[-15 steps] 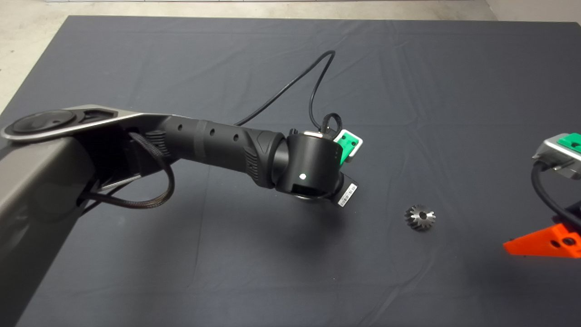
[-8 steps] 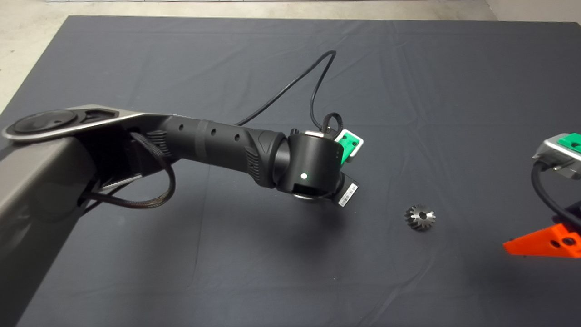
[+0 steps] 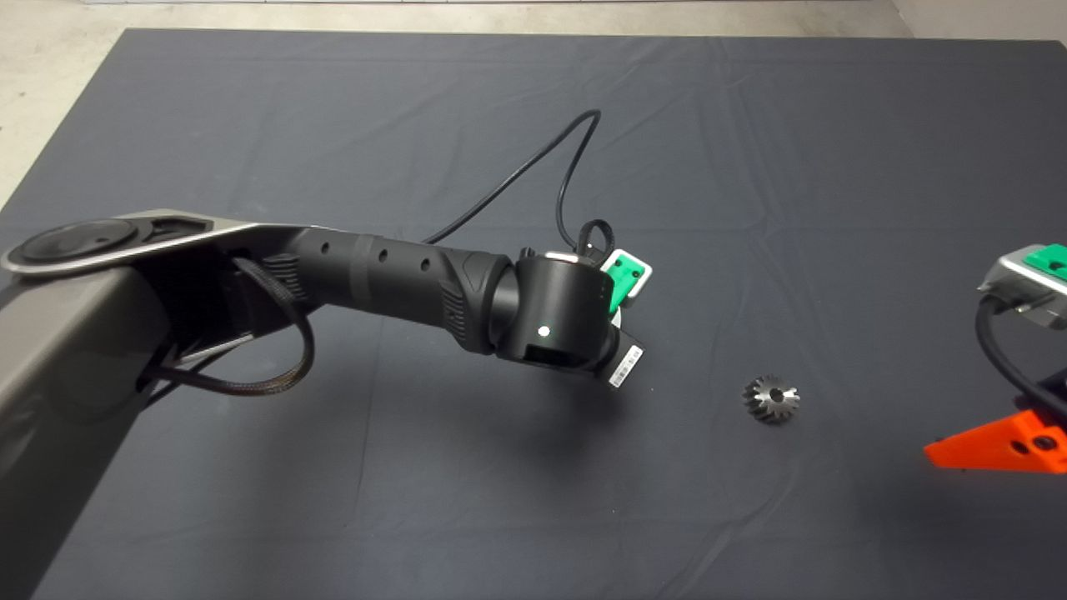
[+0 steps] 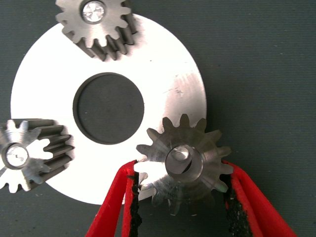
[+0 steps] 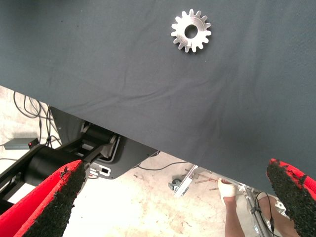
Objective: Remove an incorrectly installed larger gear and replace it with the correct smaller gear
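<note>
The left gripper (image 4: 181, 170) is clamped on the smaller gear (image 4: 183, 162), holding it over the rim of the silver disc (image 4: 168, 84). The pads grip only tooth tips, so the gear may slip or tilt, and its bore could then jam on the peg. Three small bright gears show, two of them seated on the disc (image 4: 96, 24) (image 4: 29, 153). One larger gear (image 3: 771, 398) lies on the mat, well apart. The right gripper (image 5: 175, 170) waits with its fingers spread wide.
</note>
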Action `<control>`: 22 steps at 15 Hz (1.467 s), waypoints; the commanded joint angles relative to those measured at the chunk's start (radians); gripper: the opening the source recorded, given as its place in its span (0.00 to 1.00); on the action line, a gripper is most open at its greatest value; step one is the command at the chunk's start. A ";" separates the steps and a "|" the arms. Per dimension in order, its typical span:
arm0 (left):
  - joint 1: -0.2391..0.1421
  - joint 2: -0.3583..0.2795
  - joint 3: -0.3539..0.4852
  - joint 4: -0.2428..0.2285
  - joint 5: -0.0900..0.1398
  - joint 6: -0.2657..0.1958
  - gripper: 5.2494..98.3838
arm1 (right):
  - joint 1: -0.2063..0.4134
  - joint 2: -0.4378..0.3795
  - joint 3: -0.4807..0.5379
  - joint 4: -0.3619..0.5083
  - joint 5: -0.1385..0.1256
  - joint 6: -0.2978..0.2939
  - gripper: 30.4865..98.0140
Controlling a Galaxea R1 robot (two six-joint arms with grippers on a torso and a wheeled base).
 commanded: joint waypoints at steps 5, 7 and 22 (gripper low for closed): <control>0.004 0.001 0.014 0.048 0.061 0.008 0.31 | 0.020 0.001 0.006 0.033 0.003 0.007 0.98; 0.010 0.002 0.014 0.066 0.061 0.007 0.31 | 0.020 0.000 0.006 0.033 0.003 0.007 0.98; 0.039 -0.003 0.003 0.081 0.060 0.030 0.31 | 0.020 0.002 0.006 0.032 0.003 0.007 0.98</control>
